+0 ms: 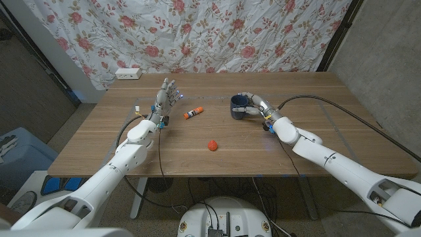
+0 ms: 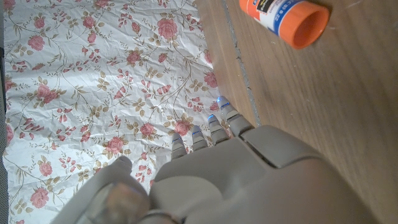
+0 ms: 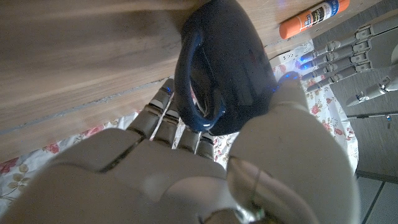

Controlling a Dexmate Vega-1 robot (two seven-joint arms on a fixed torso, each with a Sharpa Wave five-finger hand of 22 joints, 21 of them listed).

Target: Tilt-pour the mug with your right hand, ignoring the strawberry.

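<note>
Since the right hand [image 1: 255,105] already wraps its fingers [image 3: 163,118] around the handle side of the dark blue mug [image 1: 237,106], which sits on the counter [image 1: 197,164] beyond the strawberry [image 1: 212,145], the rigid, probably slick ceramic should tilt securely from there. Open counter surrounds the mug; the glue stick [image 1: 193,114] lies toward the left hand [image 1: 166,97], whose fingers are spread, holding nothing.

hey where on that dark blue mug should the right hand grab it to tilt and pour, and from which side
Take the dark blue mug by its handle, coming from the robot's right. The handle loop faces that way, and the right hand already has its fingers at the loop with the thumb against the mug's body. Probably that grip leaves the open rim free to tip away from the hand.
</note>
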